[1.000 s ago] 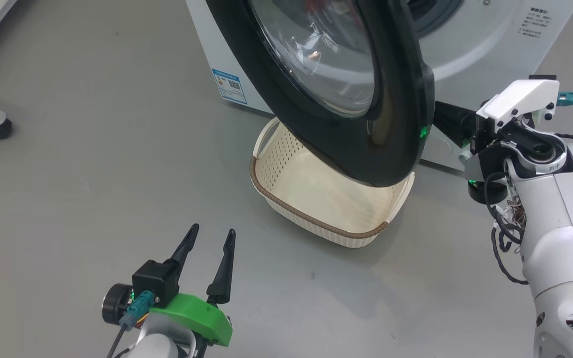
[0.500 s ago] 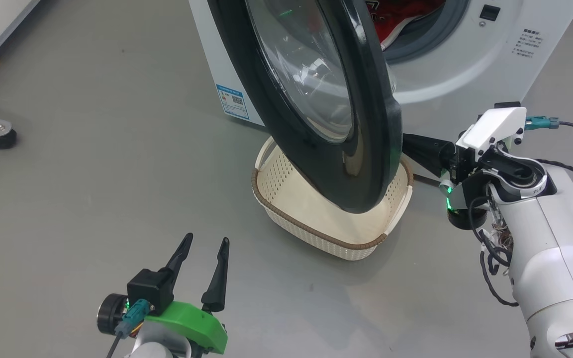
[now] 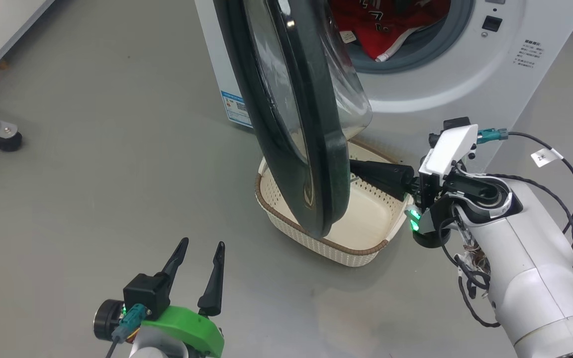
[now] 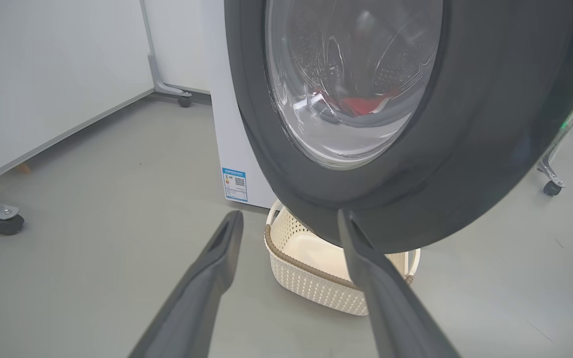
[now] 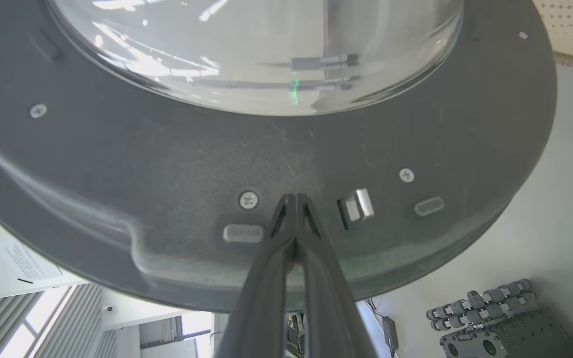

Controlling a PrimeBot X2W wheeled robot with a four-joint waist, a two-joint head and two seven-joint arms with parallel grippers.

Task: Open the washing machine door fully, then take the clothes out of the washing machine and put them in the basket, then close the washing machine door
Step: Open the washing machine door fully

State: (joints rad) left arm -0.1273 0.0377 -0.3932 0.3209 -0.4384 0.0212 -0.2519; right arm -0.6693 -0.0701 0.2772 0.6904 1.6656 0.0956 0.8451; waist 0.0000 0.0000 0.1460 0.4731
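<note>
Clearly, step 1 is in hand: the washing machine door (image 3: 291,124) stands partly open, edge-on in the centre of the head view, and not yet swung fully back. The right claw (image 5: 294,199) is shut with its 2 fingers pressed together, gripping nothing. Its tips rest on the door's inner face just left of the metal latch (image 5: 356,209), below the glass bowl, so it looks to be pushing rather than holding.

The left claw (image 3: 202,242) hangs at the lower left of the head view over the floor (image 3: 92,174), fingers spread wide and empty.

The clothes (image 3: 381,25) lie in the drum mouth at the top of the frame, red with white trim, inside the washing machine (image 3: 465,74). The basket (image 3: 356,256) sits on the floor in front of the machine, and the door's lower edge hangs over it.

The next move probably calls for a steady sideways push along the door's arc, keeping the tips from sliding off the smooth face, until the door clears the basket and the drum opening.
</note>
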